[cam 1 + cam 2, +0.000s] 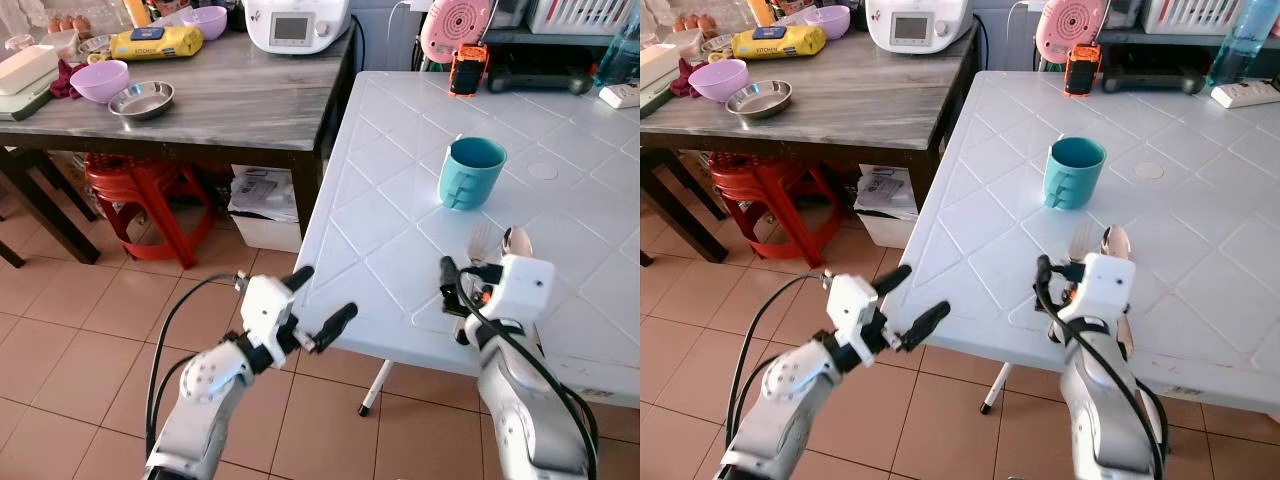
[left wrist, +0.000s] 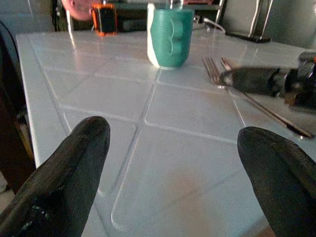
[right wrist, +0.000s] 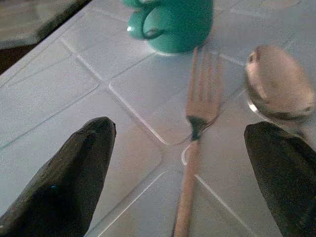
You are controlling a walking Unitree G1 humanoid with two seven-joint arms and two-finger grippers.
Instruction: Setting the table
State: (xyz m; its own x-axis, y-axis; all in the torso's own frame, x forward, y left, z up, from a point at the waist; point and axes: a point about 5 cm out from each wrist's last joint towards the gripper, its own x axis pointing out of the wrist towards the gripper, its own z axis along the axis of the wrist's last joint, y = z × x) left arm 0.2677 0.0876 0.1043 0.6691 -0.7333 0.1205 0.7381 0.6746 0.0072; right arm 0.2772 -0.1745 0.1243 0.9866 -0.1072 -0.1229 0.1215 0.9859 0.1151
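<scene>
A white moulded-plastic table with a diamond-panel top (image 1: 400, 200) is taking up the right of the scene, standing beside a grey wood-grain table with dark legs (image 1: 230, 100) that is carrying a white countertop appliance (image 1: 295, 22), a lilac plastic bowl (image 1: 99, 80) and a shallow steel dish (image 1: 141, 99). A red plastic stool (image 1: 150, 190) is sitting under that grey table on the terracotta tile floor.

On the white table a teal plastic mug with a handle (image 1: 471, 172) is standing upright, and just in front of it a metal fork (image 3: 197, 123) and a metal spoon (image 3: 277, 81) are lying side by side, tines and bowl pointing toward the mug.

The right gripper (image 3: 190, 163) is hovering low over the fork's handle with its two black fingers spread wide, holding nothing. The left gripper (image 1: 325, 298) is hanging at the table's near edge, fingers also parted and empty.

The cutlery placing looks to be the step in hand. The next move probably calls for either lowering and pinching the thin, flat handle, which may slip on smooth plastic, or drawing the arm back cleanly without nudging the fork.
</scene>
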